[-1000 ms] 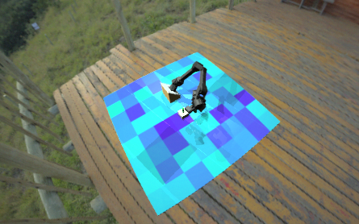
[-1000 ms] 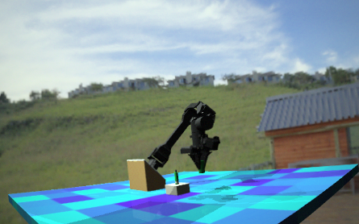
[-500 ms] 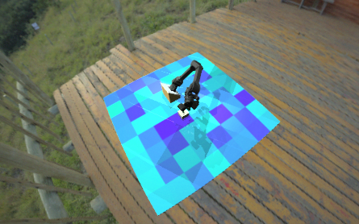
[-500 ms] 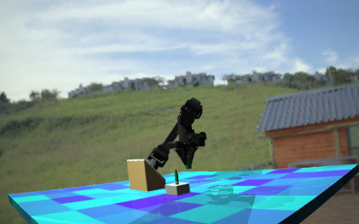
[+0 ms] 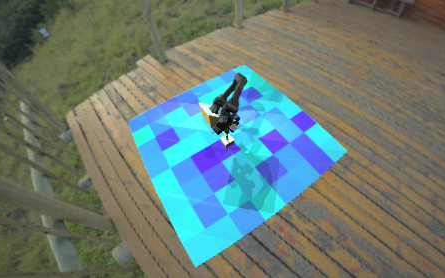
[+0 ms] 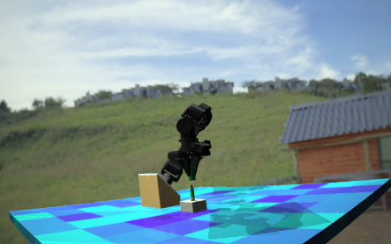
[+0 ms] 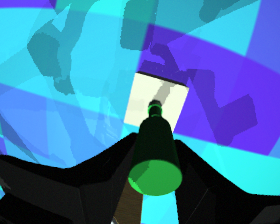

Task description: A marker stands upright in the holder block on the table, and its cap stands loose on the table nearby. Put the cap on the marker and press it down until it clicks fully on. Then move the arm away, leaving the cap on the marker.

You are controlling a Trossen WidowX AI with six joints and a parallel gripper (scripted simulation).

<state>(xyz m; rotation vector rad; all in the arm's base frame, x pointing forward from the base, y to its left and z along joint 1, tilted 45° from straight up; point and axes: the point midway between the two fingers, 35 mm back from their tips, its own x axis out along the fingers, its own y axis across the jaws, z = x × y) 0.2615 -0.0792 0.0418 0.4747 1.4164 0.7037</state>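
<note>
The white holder block (image 5: 227, 142) (image 6: 193, 206) (image 7: 135, 106) sits on the checkered table. The green marker (image 6: 192, 193) (image 7: 155, 108) stands upright in it, tip up. My gripper (image 5: 226, 131) (image 6: 191, 171) (image 7: 155, 141) is shut on the green cap (image 6: 191, 177) (image 7: 156, 155), which hangs upright between the fingertips. The cap is directly above the marker in the exterior view, with a small gap between them. In the wrist view the marker tip shows just past the cap's far end. The cap is too small to make out clearly in the top view.
A tan wedge-shaped block (image 5: 209, 118) (image 6: 153, 190) stands on the table beside the arm, to the left of the holder block in the exterior view. The arm's shadow falls across the blue and purple table top (image 5: 175, 200) (image 6: 110, 233).
</note>
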